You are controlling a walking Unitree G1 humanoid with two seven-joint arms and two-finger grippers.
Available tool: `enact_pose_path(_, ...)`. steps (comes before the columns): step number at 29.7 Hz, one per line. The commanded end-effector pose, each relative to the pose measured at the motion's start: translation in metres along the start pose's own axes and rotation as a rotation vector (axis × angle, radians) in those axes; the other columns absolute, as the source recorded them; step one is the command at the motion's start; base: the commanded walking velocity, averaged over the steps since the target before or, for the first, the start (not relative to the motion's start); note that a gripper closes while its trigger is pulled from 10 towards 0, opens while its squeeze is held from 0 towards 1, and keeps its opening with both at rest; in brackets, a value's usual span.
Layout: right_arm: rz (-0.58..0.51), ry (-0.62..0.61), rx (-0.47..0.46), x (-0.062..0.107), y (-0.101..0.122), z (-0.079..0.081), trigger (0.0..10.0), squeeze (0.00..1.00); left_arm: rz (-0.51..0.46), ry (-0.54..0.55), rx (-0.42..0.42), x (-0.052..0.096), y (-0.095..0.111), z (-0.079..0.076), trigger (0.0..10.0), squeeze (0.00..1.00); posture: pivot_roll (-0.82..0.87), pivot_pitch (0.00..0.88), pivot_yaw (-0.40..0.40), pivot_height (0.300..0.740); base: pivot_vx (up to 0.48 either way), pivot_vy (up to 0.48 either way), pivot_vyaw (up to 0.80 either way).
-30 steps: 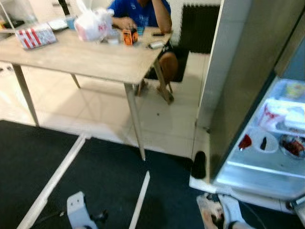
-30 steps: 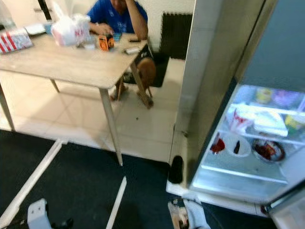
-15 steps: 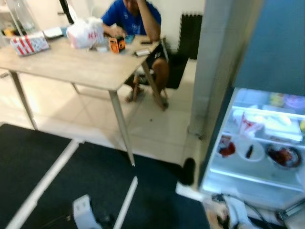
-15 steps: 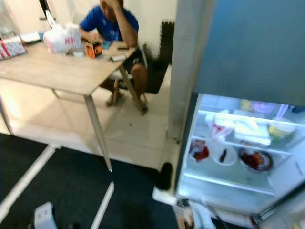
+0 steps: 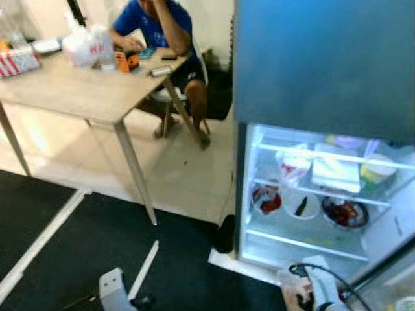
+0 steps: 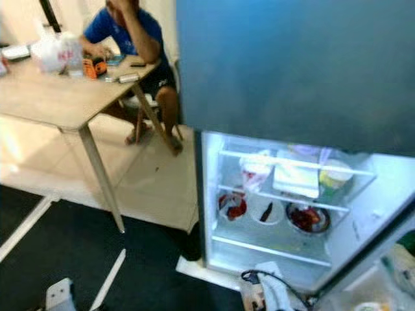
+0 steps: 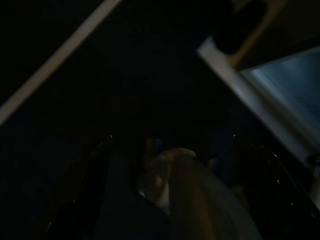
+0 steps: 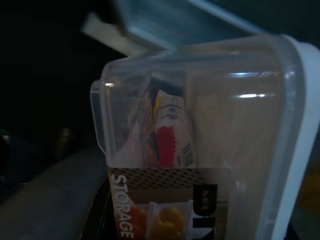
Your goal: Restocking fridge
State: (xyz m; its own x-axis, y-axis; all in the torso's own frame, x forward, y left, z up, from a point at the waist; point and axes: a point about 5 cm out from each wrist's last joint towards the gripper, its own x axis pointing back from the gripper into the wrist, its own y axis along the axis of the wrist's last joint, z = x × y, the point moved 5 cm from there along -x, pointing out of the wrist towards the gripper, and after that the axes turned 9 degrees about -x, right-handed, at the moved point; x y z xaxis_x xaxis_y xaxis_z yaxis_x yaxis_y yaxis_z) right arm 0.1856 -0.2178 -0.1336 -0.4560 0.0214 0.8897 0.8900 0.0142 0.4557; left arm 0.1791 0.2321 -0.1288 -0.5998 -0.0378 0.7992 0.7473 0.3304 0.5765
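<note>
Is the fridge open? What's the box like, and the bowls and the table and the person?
Fridge: lower compartment open, lit inside.
Clear storage box: lid on, packets inside, close before the right wrist camera.
White bowl: on the fridge shelf, a dark piece in it.
Dark bowl: on that shelf, red food in it.
Table: bags and small items on top.
Person: seated at the table.

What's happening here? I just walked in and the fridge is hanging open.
The robot stands before the open fridge, restocking it. Its right wrist view shows a clear plastic storage container with a packet inside, close before the camera, apparently carried by the right gripper. The lit shelves already hold a white bowl, a dark bowl of red food and a white box. A person in a blue shirt sits at the wooden table.
</note>
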Motion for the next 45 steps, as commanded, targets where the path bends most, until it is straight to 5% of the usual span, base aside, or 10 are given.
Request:
enact_pose_path(1,-0.028,0.017,-0.005,-0.001,0.008,0.007,10.0,0.00,0.017,0.021,-0.003,0.002,-0.005,0.005,10.0,0.00,-0.06,0.000,0.027,0.740,0.000,0.000,0.00)
enact_pose_path(22,-0.061,0.046,0.015,-0.002,0.021,0.014,10.0,0.00,0.011,-0.032,-0.017,0.000,-0.002,-0.003,10.0,0.00,-0.05,0.000,0.027,0.740,0.000,-0.152,0.00)
enact_pose_path(36,-0.186,0.227,0.138,0.000,0.064,0.055,10.0,0.00,-0.014,-0.061,-0.069,0.000,0.004,-0.007,10.0,0.00,-0.05,0.000,0.028,0.740,0.000,0.000,0.00)
enact_pose_path(45,-0.324,0.327,0.303,0.008,0.104,0.081,10.0,0.00,-0.050,-0.133,-0.213,-0.005,0.023,-0.022,10.0,0.00,-0.05,0.000,0.032,0.740,0.000,0.000,0.00)
